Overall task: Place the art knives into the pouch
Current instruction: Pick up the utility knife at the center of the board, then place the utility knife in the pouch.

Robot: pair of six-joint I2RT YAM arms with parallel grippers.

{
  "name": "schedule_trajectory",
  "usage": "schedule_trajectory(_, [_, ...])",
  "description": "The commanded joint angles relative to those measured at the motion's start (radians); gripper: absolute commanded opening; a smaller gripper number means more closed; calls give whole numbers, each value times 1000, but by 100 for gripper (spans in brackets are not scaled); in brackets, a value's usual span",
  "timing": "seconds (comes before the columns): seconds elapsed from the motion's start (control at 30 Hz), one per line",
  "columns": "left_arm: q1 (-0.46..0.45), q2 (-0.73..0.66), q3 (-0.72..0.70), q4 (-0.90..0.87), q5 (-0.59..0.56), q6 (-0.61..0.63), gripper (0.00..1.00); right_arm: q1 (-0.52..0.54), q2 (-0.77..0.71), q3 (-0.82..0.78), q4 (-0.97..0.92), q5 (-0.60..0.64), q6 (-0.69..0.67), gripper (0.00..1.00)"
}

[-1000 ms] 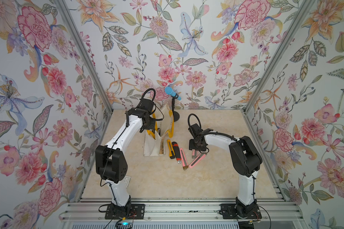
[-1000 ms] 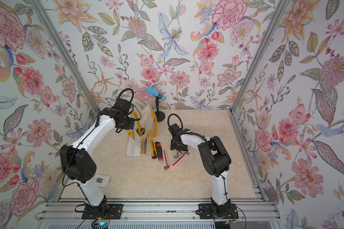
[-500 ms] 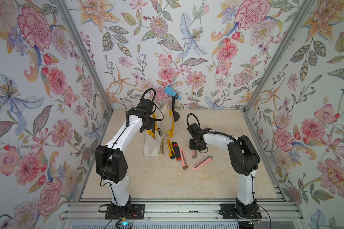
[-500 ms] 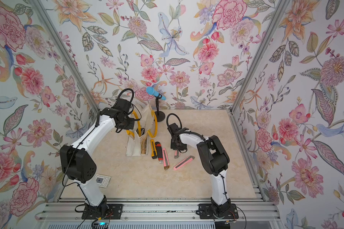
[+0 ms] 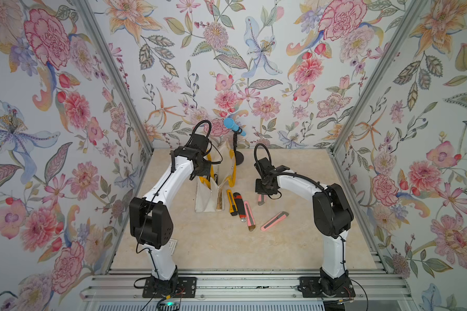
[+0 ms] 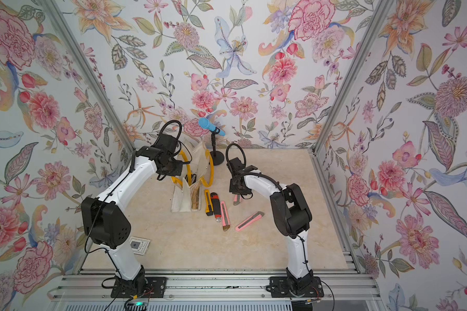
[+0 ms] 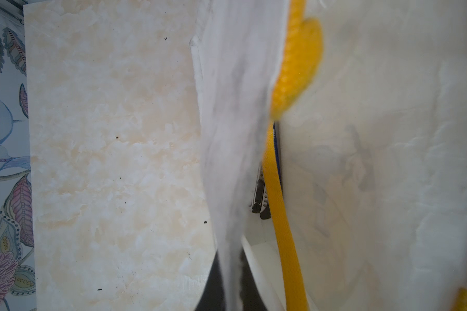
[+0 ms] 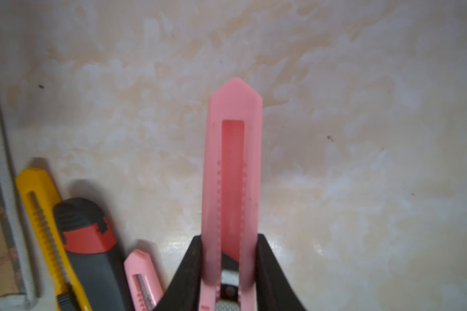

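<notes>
Left wrist: close and blurred; a fold of the pouch (image 7: 375, 134) runs down between the dark left fingers (image 7: 208, 299), which pinch tight on it; a yellow strap (image 7: 278, 215) lies alongside.
Right wrist: right fingers (image 8: 186, 274) clamp the pink art knife (image 8: 232, 161), its near end cut off; a yellow knife (image 8: 41, 215) is partly out of frame.
Both top views: both sets of fingers hidden under their wrists; only one end of the art knife (image 5: 261, 199) shows, apart from the pouch (image 5: 204, 198), with a row of knives (image 5: 239, 204) between.
Surface: beige marbled counter (image 6: 200, 247).
Room: floral walls (image 6: 254, 67).
</notes>
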Motion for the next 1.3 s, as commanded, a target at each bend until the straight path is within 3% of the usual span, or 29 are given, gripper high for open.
schedule_trajectory(0.0, [5,-8,-12,-12,0,-3,0,-9,-82,89,-15,-7,-14,22])
schedule_trajectory(0.3, [-5,-18,-29,2,22,-17,0,14,-43,375,-17,-88,-36,22])
schedule_trajectory(0.57, [-12,-40,-54,14,24,-26,0,81,110,731,-7,-195,-100,21])
schedule_trajectory(0.73, [-13,-49,-55,21,28,-29,0,133,218,856,6,-299,-78,21])
schedule_trajectory(0.9, [-13,-51,-56,18,24,-26,0,173,281,868,9,-338,-71,20])
schedule_trajectory(1.27, [-13,-45,-42,6,22,-15,0,219,325,737,9,-321,-65,18])
